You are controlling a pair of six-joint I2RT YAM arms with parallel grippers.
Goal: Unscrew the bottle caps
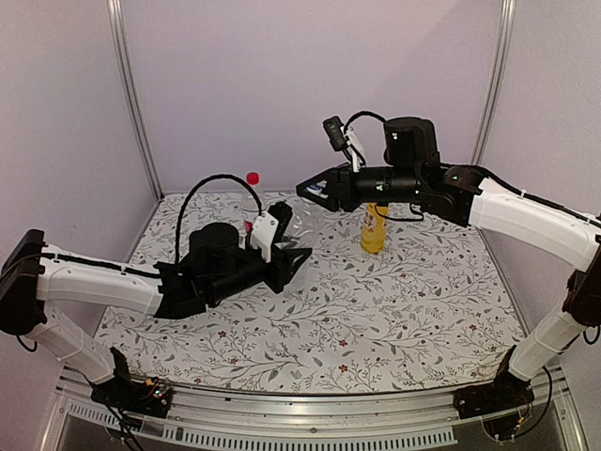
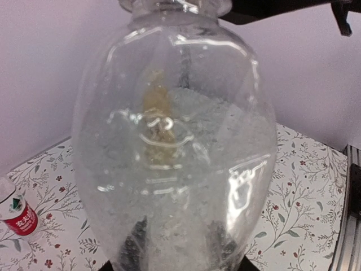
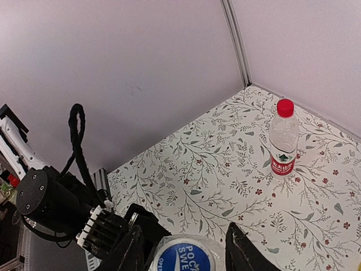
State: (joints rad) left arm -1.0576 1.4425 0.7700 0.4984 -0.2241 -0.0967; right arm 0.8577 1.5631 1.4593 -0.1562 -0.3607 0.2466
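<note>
The clear bottle (image 2: 175, 141) is a smooth, bulbous shell of thin plastic, clouded and glinting. It is pinched near its base by the left pincer (image 1: 293, 249), whose dark fingers (image 2: 134, 248) are seen through the wall on both sides. It is held above the bench (image 1: 394, 310) with its neck turned toward the right pincer (image 3: 181, 249).

The blue cap (image 3: 183, 258), round and flat-topped with white print, is flanked by that pincer's two black, wedge-shaped fingers (image 3: 241, 254). A thin gap is seen beside one finger. The tips are in view, but whether the cap is pinched cannot be told.

The red-label bottle (image 3: 283, 141), slim and clear, is stood upright near the back-left corner, close to the back wall, with the glossy red cap (image 3: 285, 107) screwed on. The yellow bottle (image 1: 373, 230) is stood upright near the middle of the back, just under the right arm, which hides its cap. The two standing bottles are set well apart.

The bench is covered by a matte white sheet printed with grey sprigs and small red flowers. It is bounded by pale walls, aluminium corner posts (image 1: 131, 94) and a ribbed metal rail (image 1: 310, 413) along the near edge. The broadest stretch of printed sheet lies between the arms, nearer that rail.
</note>
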